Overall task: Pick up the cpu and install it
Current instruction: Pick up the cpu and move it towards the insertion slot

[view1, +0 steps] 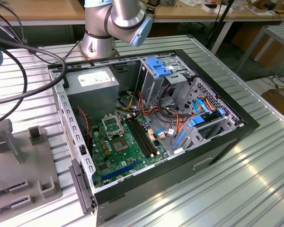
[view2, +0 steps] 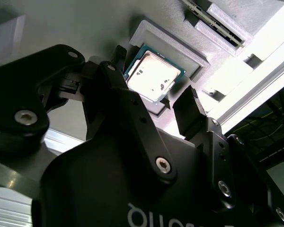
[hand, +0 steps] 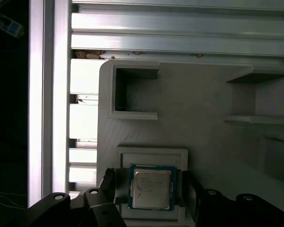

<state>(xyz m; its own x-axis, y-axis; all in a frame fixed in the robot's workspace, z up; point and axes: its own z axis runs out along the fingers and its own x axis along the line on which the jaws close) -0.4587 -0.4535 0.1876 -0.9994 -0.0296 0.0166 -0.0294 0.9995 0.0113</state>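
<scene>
The cpu (hand: 152,188) is a small square chip with a silvery top and a green rim. It lies flat in a recess of the grey printed holder (hand: 203,137). In both wrist views my gripper (hand: 150,187) is open, with one black finger on each side of the chip and a small gap between each and its edges. In the second wrist view the cpu (view2: 154,75) sits between the fingertips (view2: 189,106) of the gripper (view2: 154,87). In the exterior view the green motherboard (view1: 128,151) lies inside the open computer case (view1: 227,137), and its socket frame (view1: 111,124) is hinged up.
The grey fixture plate (view1: 33,161) lies on the ribbed aluminium table (view1: 203,189) at the exterior view's left. The arm's base (view1: 102,38) stands behind the case. Black cables (view1: 19,71) loop over the table. A power supply (view1: 92,82) and drive cage (view1: 158,71) flank the board.
</scene>
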